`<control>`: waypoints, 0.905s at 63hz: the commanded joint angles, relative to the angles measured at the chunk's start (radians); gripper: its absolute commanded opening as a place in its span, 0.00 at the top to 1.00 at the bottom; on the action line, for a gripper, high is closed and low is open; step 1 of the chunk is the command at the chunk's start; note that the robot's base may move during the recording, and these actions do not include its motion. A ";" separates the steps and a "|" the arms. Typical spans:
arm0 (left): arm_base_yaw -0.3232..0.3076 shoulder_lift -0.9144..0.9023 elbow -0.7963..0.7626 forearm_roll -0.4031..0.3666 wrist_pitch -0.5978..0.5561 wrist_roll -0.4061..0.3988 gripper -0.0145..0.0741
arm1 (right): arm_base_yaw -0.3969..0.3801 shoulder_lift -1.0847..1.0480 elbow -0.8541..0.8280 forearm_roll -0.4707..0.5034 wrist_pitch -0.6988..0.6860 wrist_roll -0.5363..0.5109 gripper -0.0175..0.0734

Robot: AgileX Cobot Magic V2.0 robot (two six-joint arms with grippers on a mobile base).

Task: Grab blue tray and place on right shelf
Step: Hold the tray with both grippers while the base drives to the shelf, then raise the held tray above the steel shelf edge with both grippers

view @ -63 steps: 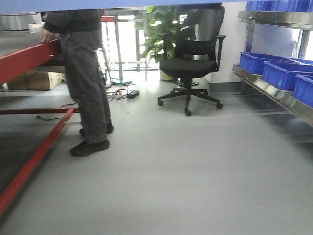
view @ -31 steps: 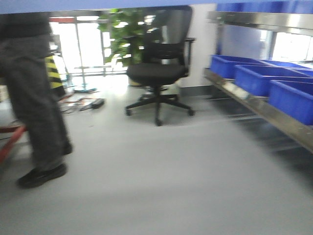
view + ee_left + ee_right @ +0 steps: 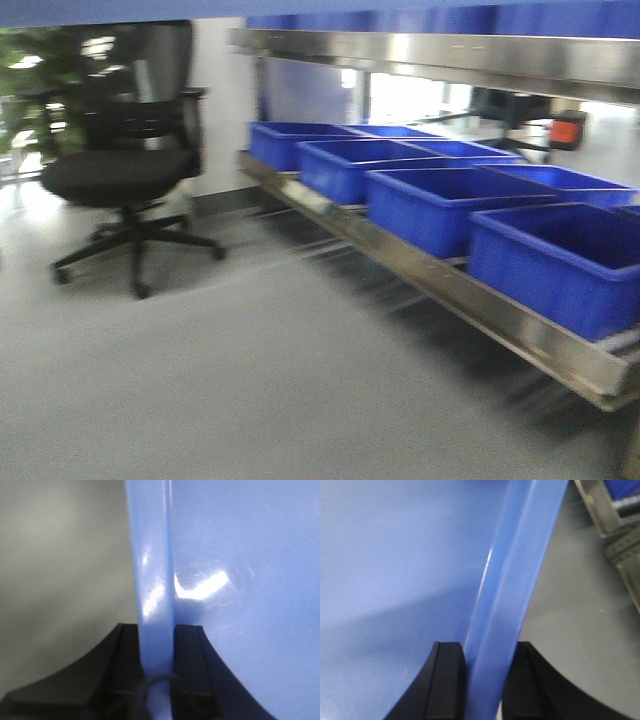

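Observation:
The blue tray (image 3: 250, 580) is held in the air between both arms. My left gripper (image 3: 156, 645) is shut on its left rim (image 3: 152, 580), black fingers on either side. My right gripper (image 3: 487, 660) is shut on its right rim (image 3: 520, 570); the tray's flat bottom (image 3: 395, 555) fills the left and middle of that view. In the front view the tray's edge (image 3: 100, 10) is a blue band along the top. The right shelf (image 3: 450, 290), shiny steel with a broad front lip, runs from the centre to the lower right, with an upper level (image 3: 450, 55) above it.
Several deep dark-blue bins (image 3: 430, 205) stand in a row on the shelf's lower level. A black office chair (image 3: 125, 170) stands at the left on the grey floor (image 3: 250, 400), with a plant (image 3: 30, 60) behind it. A perforated upright (image 3: 625, 555) shows in the right wrist view.
The front view has swung right: the person and red table have left the frame, the chair has shifted far left, and the shelf with bins now fills the right half. Both grips look unchanged.

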State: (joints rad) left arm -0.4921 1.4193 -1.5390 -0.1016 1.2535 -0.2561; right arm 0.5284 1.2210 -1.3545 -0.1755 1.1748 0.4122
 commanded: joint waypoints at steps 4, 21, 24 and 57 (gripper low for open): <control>-0.009 -0.033 -0.032 -0.041 0.005 0.028 0.89 | 0.000 -0.027 -0.027 -0.019 -0.067 -0.041 0.75; -0.009 -0.033 -0.032 -0.041 0.005 0.028 0.89 | 0.000 -0.027 -0.027 -0.019 -0.067 -0.041 0.75; -0.009 -0.033 -0.032 -0.041 0.005 0.028 0.89 | 0.000 -0.027 -0.027 -0.019 -0.067 -0.041 0.75; -0.009 -0.033 -0.032 -0.041 0.005 0.028 0.89 | 0.000 -0.027 -0.027 -0.019 -0.067 -0.041 0.75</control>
State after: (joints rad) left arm -0.4921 1.4193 -1.5390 -0.1059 1.2517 -0.2561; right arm 0.5275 1.2210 -1.3545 -0.1786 1.1748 0.4122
